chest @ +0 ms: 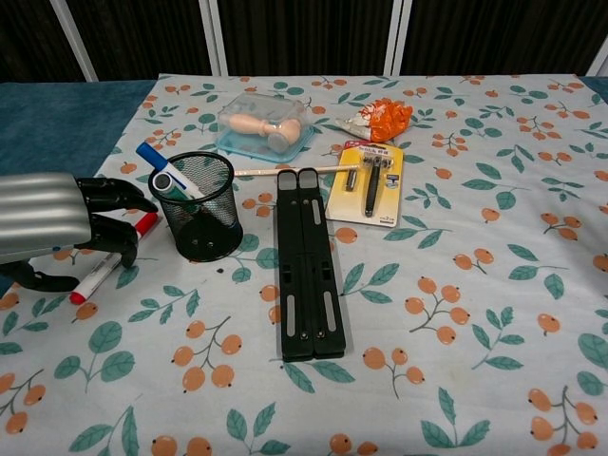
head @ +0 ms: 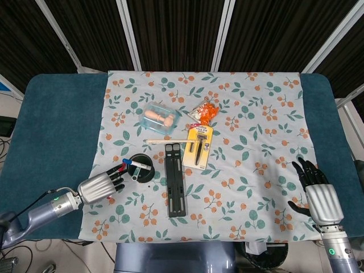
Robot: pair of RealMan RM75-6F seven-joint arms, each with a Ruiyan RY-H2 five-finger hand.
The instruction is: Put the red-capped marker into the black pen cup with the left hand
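The red-capped marker lies flat on the cloth just left of the black pen cup — under the left hand, fingers draped over it, grip unclear — so pinch mid-barrel before lifting.

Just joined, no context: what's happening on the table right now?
The left hand is down over the red-capped marker, which lies on the cloth left of the black pen cup. Its fingers are on the marker, but a firm grip can't be confirmed. A blue-capped marker stands in the cup. The right hand rests idle, open.
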